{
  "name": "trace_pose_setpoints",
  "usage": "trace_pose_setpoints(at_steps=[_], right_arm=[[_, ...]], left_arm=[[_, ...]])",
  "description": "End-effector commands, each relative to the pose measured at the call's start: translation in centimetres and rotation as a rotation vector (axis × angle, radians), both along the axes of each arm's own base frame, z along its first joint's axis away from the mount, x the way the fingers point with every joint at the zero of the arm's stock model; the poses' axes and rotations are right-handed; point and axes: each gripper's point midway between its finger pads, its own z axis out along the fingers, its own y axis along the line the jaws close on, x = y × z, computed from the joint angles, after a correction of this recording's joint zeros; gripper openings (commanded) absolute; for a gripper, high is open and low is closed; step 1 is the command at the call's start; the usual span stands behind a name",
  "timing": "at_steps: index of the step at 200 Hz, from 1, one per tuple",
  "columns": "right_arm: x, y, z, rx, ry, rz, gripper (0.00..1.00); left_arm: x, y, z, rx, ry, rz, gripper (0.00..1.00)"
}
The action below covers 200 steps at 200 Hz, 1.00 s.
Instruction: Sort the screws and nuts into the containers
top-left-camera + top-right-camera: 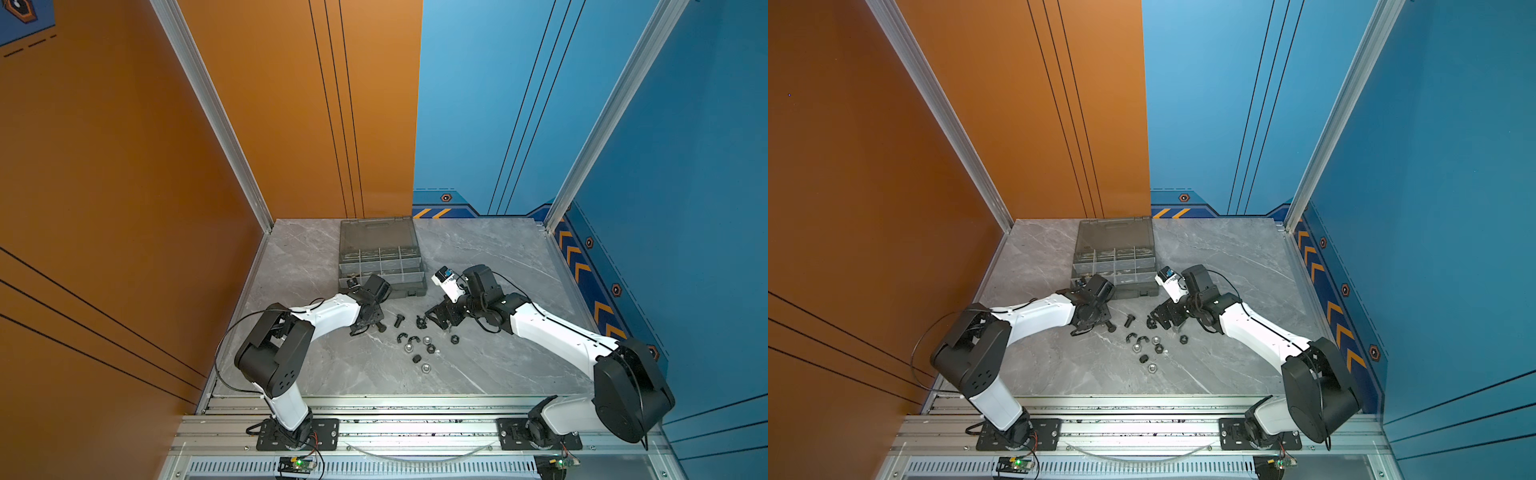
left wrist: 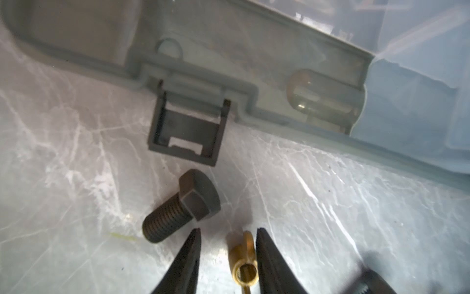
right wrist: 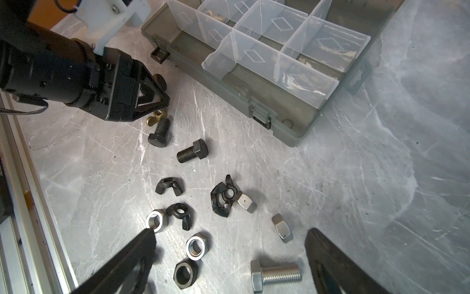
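Slippage loomed as the half-spread left gripper (image 2: pixel 228 230) touched only one side of the small brass wing nut (image 2: pixel 244 262) on the grey marbled desk (image 2: pixel 76 152) near the dark grey organiser case (image 2: pixel 229 51), while the right gripper (image 3: pixel 230 230) hung spread.

The surface (image 3: pixel 356 178) looks like grey veined stone, smooth, with a low sheen and fine scratches. The organiser case (image 3: pixel 284 129) is smoky grey translucent plastic, and so is its lid (image 1: pixel 376 232). The dividers (image 3: pixel 256 53) are clear, glossy plastic. The black bolts (image 3: pixel 192 151) are dull dark metal with crisp threads. The black wing nuts (image 3: pixel 170 185) and black hex nut (image 3: pixel 185 275) share that matt finish. The silver bolt (image 3: pixel 276 276) and silver hex nuts (image 3: pixel 197 245) are bright, shiny metal. The brass wing nut (image 2: pixel 244 259) gleams yellow. The jaws of the left gripper (image 2: pixel 228 229) and right gripper (image 3: pixel 230 231) look matt black. The near rail (image 1: pixel 415 428) is pale ribbed metal.
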Motion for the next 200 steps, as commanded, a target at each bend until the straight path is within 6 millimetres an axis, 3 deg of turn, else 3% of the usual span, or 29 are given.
trace_pose_setpoints(at_steps=[1,24,116,156,186,200], right_arm=[[-0.3,0.1,0.5,0.029,-0.006,0.006,0.94],[-0.4,0.1,0.4,0.026,-0.001,0.006,0.94],[-0.4,0.1,0.3,0.025,0.000,0.006,0.94],[-0.4,0.1,0.3,0.029,0.002,0.008,0.94],[-0.3,0.3,0.6,0.034,-0.003,0.013,0.94],[-0.3,0.3,0.7,0.037,-0.003,0.015,0.94]], left_arm=[[0.6,-0.3,0.0,-0.013,0.007,0.005,0.35],[0.6,-0.4,-0.4,-0.011,0.017,0.007,0.34],[0.5,-0.1,-0.2,0.009,0.028,0.010,0.15],[0.5,0.0,0.2,0.016,0.023,0.008,0.00],[0.3,0.1,0.9,0.019,0.021,-0.012,0.00],[1.5,-0.7,3.3,-0.002,-0.027,-0.033,0.00]])
